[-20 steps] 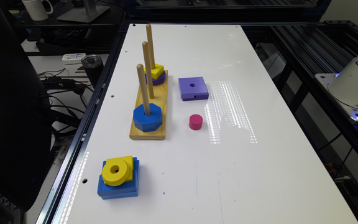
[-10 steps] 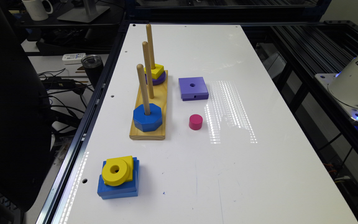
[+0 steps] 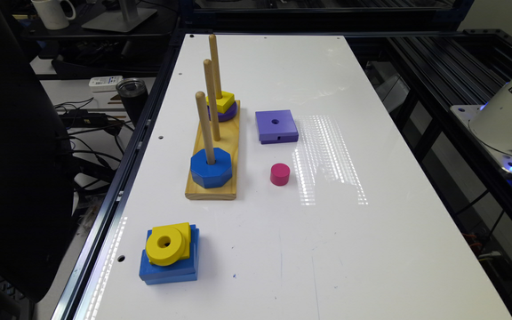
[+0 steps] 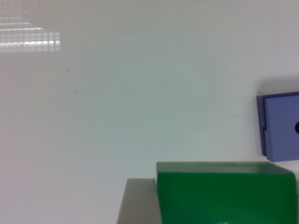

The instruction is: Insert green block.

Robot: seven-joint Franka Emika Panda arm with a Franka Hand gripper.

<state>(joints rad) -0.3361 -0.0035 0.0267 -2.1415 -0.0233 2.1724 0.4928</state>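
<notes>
Right now my wrist camera has the green block [image 4: 226, 192] close under it, above the white table [image 4: 117, 116], near the purple square [image 4: 280, 126]. I cannot tell whether my gripper is shut or holding it. Outside, the peg board [image 3: 214, 153] sits beside a pink cylinder [image 3: 280, 174].

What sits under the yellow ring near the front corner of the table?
The yellow ring lies on a yellow square block, which rests on a blue square block on the white table. The ring hides most of the yellow block's top.
</notes>
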